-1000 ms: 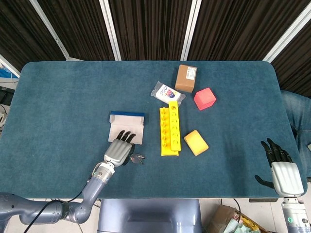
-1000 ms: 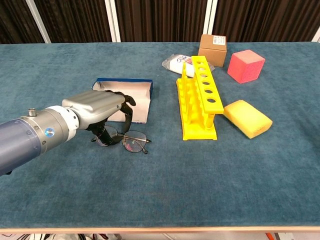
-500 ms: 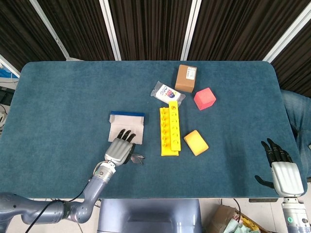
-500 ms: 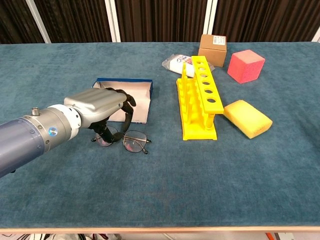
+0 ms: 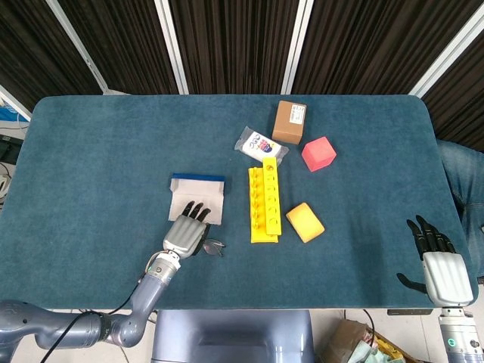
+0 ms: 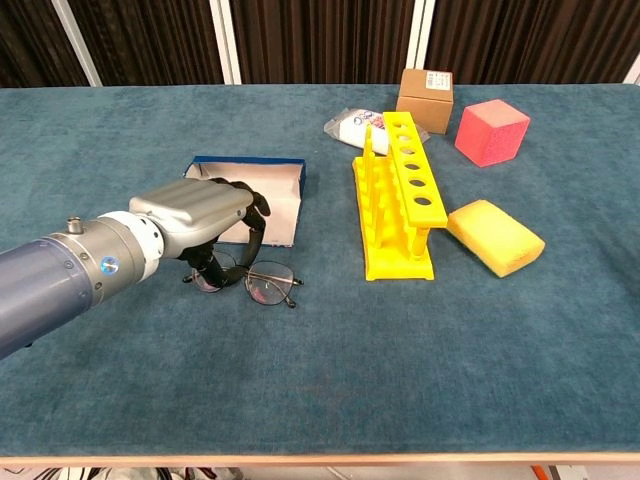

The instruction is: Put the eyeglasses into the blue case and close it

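Note:
The eyeglasses [image 6: 266,285] lie on the blue cloth just in front of the open blue case [image 6: 250,160], which has a white lining. My left hand [image 6: 195,215] covers their left lens, thumb and fingers curled down around that side of the frame; the right lens sticks out uncovered. In the head view the left hand [image 5: 185,234] sits at the case's [image 5: 197,178] near edge, with the eyeglasses [image 5: 215,246] peeking out to its right. My right hand [image 5: 437,266] hangs off the table's front right edge, fingers spread, holding nothing.
A yellow tube rack [image 6: 398,200] stands right of the case, with a yellow sponge [image 6: 495,236] beside it. Behind are a white packet [image 6: 352,126], a brown box [image 6: 425,98] and a pink cube [image 6: 491,130].
My left hand has settled slightly lower and closer around the glasses' left side; the glasses have not moved. The right hand has not moved.

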`<state>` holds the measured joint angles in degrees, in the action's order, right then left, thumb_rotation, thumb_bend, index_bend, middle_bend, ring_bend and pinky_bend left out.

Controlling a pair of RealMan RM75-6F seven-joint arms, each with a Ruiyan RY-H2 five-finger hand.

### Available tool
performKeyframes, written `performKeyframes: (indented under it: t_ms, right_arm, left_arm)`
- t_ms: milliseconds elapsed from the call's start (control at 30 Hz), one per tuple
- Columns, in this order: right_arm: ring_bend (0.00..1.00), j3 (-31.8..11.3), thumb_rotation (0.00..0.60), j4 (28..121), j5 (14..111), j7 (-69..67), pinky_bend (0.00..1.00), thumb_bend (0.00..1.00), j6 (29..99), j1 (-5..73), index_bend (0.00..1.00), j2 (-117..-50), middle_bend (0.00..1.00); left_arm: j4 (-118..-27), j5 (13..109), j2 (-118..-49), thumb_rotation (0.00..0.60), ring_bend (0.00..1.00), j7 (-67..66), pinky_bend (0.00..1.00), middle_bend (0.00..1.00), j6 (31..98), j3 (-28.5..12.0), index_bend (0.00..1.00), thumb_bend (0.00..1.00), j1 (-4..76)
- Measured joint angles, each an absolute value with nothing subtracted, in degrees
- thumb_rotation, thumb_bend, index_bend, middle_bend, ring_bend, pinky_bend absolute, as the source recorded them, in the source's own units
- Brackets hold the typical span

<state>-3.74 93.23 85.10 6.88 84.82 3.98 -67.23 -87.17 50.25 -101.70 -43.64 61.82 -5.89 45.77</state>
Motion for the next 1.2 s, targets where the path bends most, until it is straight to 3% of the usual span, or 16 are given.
performKeyframes:
  t_ms: [233, 433, 867, 1200]
  right_arm:
    - [0.11, -3.7, 0.6, 93.3, 85.0, 6.8, 0.19, 0.12, 84.7, 4.0, 0.0, -67.1, 0.0]
    - [0.11, -3.7, 0.6, 93.4, 85.0, 6.6, 0.19, 0.12, 84.6, 4.0, 0.0, -67.1, 0.0]
    - [0.11, -3.6, 0.6, 93.4, 85.2, 6.5, 0.19, 0.12, 84.7, 4.0, 0.0, -67.1, 0.0]
    - [0.11, -3.6, 0.6, 93.5, 85.0, 6.5, 0.19, 0.12, 84.5, 4.0, 0.0, -67.1, 0.0]
  left_arm:
    - [-87.1, 49.8, -101.8, 0.6, 0.0, -43.8, 0.0, 0.14, 61.5, -5.8, 0.55, 0.39, 45.7]
    - [-88.0, 49.7, -101.5, 0.6, 0.0, -44.1, 0.0, 0.14, 61.7, -6.0, 0.56, 0.45, 45.8]
    - [-88.8, 47.8, -100.2, 0.6, 0.0, -46.2, 0.0, 0.14, 63.1, -7.0, 0.56, 0.45, 46.0]
    - [-89.0, 44.4, -100.3, 0.6, 0.0, -53.0, 0.0, 0.14, 66.4, -10.4, 0.56, 0.45, 48.3]
